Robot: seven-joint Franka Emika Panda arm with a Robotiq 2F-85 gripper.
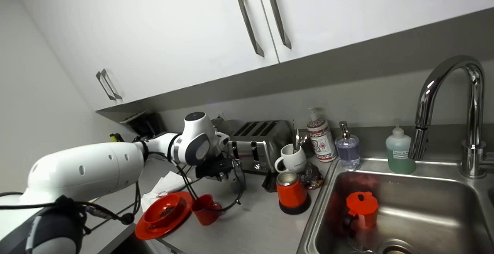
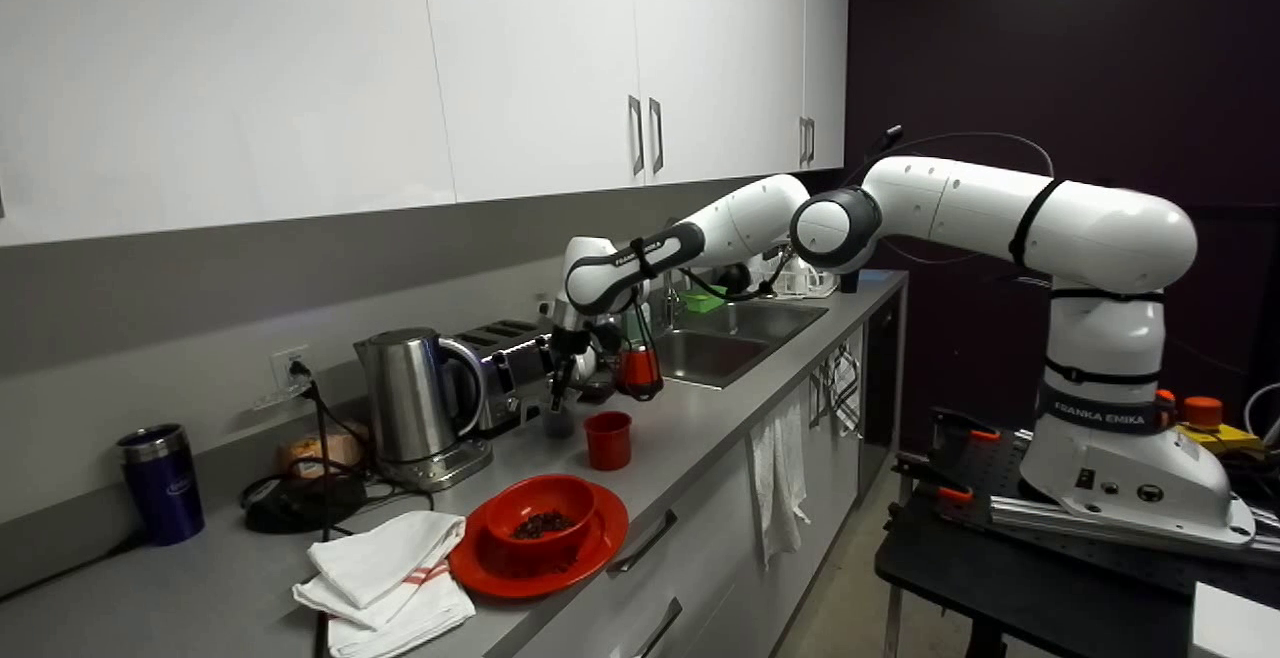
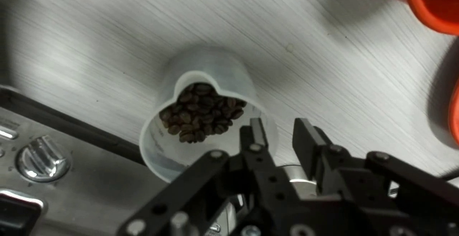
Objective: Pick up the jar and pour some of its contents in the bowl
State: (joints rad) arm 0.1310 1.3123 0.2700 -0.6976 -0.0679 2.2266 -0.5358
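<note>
Gripper point(image 3: 278, 128) at the bottom right of the wrist view, its two black fingers apart. One covers part of the mouth of the jar point(image 3: 222, 67); the other hangs outside its right rim. Nothing looks clamped, and how deep the tips reach I cannot tell. The see-through jar holds coffee beans point(image 3: 200, 114) and stands upright on the counter point(image 3: 118, 42), beside a toaster point(image 3: 100, 193). Pinching the jar's wall seems the step in hand: centre it between the fingers and close gently, as thin plastic may flex or slip.

In an exterior view, the jar sits under the fingers, just left of and beyond a red cup point(image 2: 608, 443). The bowl point(image 2: 525, 496), also red, rests on a plate point(image 2: 612, 523) nearer and to the left, some beans inside. A straight lift before swinging left should clear the cup.

In an exterior view, the jar is a faint grey shape by the gripper. A cable point(image 1: 236, 202) loops down near the cup, perhaps touching it; lift slowly lest it snag.
</note>
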